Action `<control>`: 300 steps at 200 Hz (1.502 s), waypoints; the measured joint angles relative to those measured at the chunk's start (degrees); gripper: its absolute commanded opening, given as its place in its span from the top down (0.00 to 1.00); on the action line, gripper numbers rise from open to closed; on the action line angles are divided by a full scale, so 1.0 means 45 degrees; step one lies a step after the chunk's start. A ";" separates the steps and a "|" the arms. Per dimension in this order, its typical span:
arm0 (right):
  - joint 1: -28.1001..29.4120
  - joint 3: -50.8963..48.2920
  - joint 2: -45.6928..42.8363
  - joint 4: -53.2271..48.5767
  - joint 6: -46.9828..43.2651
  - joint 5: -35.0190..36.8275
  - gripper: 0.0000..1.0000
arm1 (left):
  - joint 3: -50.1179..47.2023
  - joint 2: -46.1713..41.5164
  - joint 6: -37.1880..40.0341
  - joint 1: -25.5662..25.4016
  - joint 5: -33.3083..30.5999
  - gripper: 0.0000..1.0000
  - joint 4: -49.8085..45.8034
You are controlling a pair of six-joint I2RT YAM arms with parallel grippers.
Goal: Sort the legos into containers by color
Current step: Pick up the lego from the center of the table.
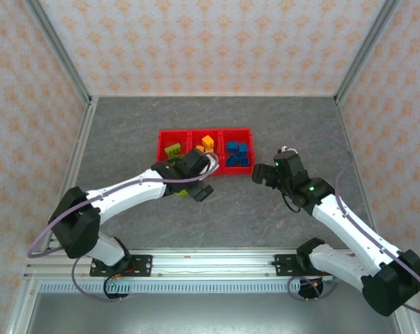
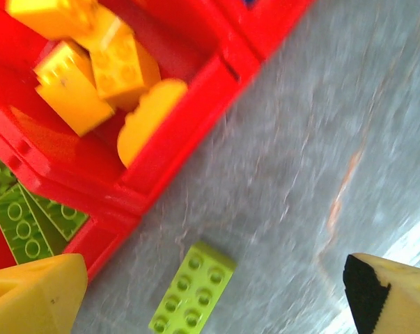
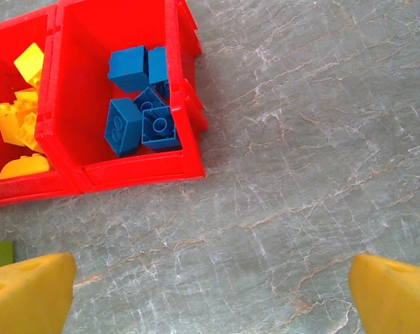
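Lying on table [image 3: 300, 139] just near red tray [image 3: 126, 179], lime green brick [image 2: 192, 289] framed by left gripper [image 2: 210, 299], jaws wide open; right gripper [image 3: 210, 292] spread wide too, nothing held.

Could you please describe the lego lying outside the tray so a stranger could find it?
Start at the red tray. Outside its near wall, under the left gripper, lies a lime green brick. Unlike the others, it rests on the bare grey table.

Lime brick [image 2: 193, 292] cut off by bottom edge, orange bricks [image 2: 102, 76] blurred, red tray [image 2: 196, 117] cropped at top and left
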 measured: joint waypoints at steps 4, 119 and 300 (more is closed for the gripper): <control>0.0000 -0.0058 -0.0097 0.0010 0.0000 0.0000 0.00 | 0.0000 0.0102 0.0199 0.0010 -0.0039 0.04 -0.0165; -0.0005 -0.0214 -0.0316 0.0146 -0.0049 0.0097 0.00 | -0.0233 0.2477 0.2633 0.0787 -0.1059 0.15 -0.1258; -0.0005 -0.0214 -0.0189 0.0141 -0.0049 0.0379 0.00 | 0.0092 0.0442 0.1457 0.1603 0.0661 0.64 -0.1219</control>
